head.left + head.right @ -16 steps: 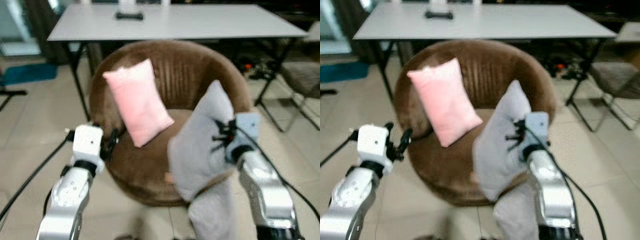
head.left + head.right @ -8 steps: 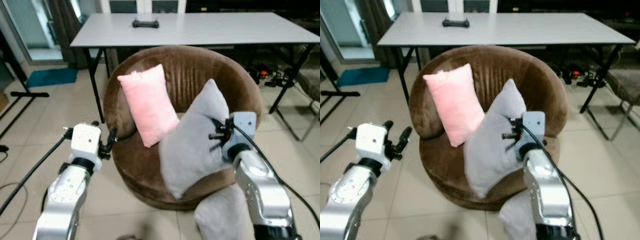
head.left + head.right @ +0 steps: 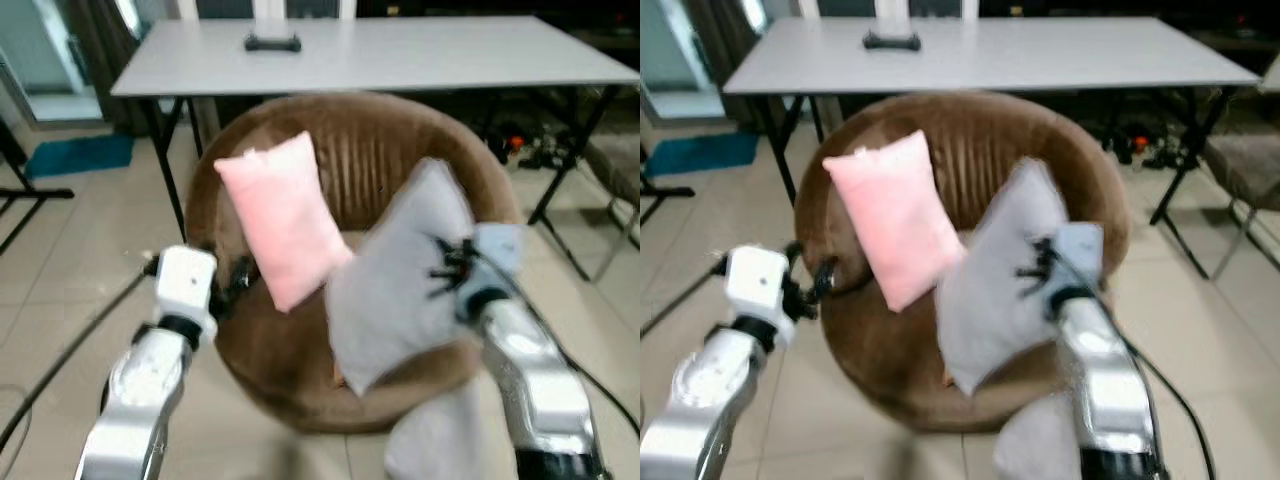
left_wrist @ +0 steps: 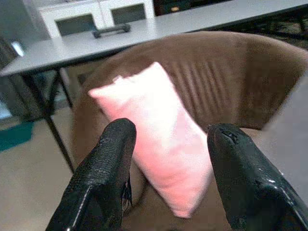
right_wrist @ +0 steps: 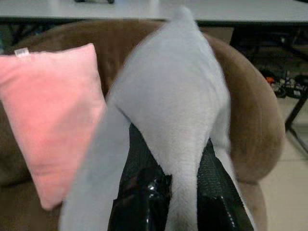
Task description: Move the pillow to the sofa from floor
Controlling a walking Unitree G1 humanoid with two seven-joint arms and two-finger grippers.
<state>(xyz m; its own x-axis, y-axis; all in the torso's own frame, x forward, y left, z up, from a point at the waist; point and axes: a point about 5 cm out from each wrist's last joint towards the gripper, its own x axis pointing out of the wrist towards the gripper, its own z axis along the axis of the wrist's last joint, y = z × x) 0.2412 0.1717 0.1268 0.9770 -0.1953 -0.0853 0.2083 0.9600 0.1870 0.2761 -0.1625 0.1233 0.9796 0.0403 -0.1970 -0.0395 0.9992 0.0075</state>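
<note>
Currently right gripper [image 3: 452,272] is pinching the grey pillow [image 3: 400,290], long axis tilted, with the brown sofa [image 3: 395,160] seat directly below-ahead; left gripper [image 4: 168,159] spread, idle.

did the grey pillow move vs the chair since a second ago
Yes. The grey pillow, pinched in the right tool, has moved up and inward over the brown chair: it hung over the seat's front edge then, and now sits closer to the pink pillow.

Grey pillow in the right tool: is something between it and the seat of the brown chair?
Nothing visible blocks it. The grey pillow, pinched by the right tool, hangs over the brown round chair; the pink pillow leans beside it, toward the robot's left.
</note>
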